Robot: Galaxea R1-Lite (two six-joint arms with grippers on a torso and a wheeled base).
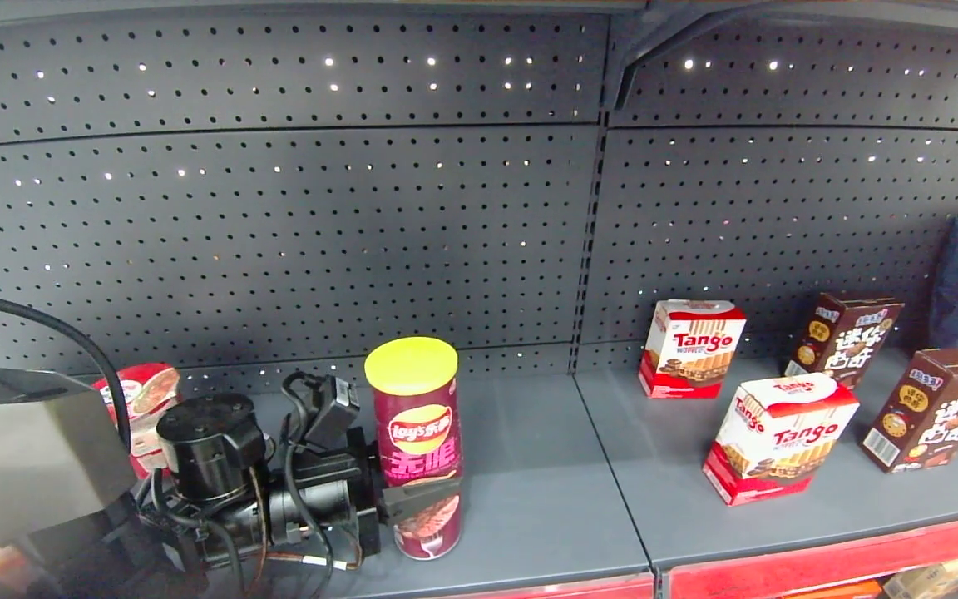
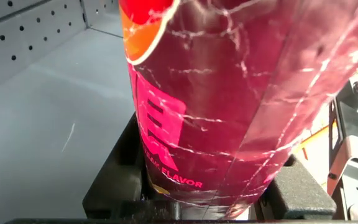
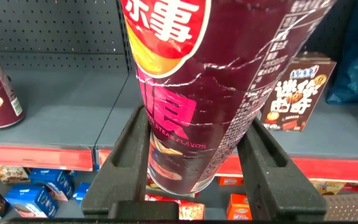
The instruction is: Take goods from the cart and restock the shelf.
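— Where does the head camera sit?
— High, facing forward and down onto the shelf [image 1: 529,466] and its pegboard [image 1: 279,208], from mid-distance.
— And the wrists?
— The left is pressed close to a can [image 2: 229,93], looking along the deck [image 2: 42,124]. The right hangs before the shelf's front, close behind a second can [image 3: 191,93], facing the pegboard.
— Overlap?
— All three catch the grey deck; head and right wrist share a brown box [image 3: 297,93].

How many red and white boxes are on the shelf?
2. The back box stands far back on the shelf. The front box sits nearer the edge, turned slightly. More could be hidden off to the side.
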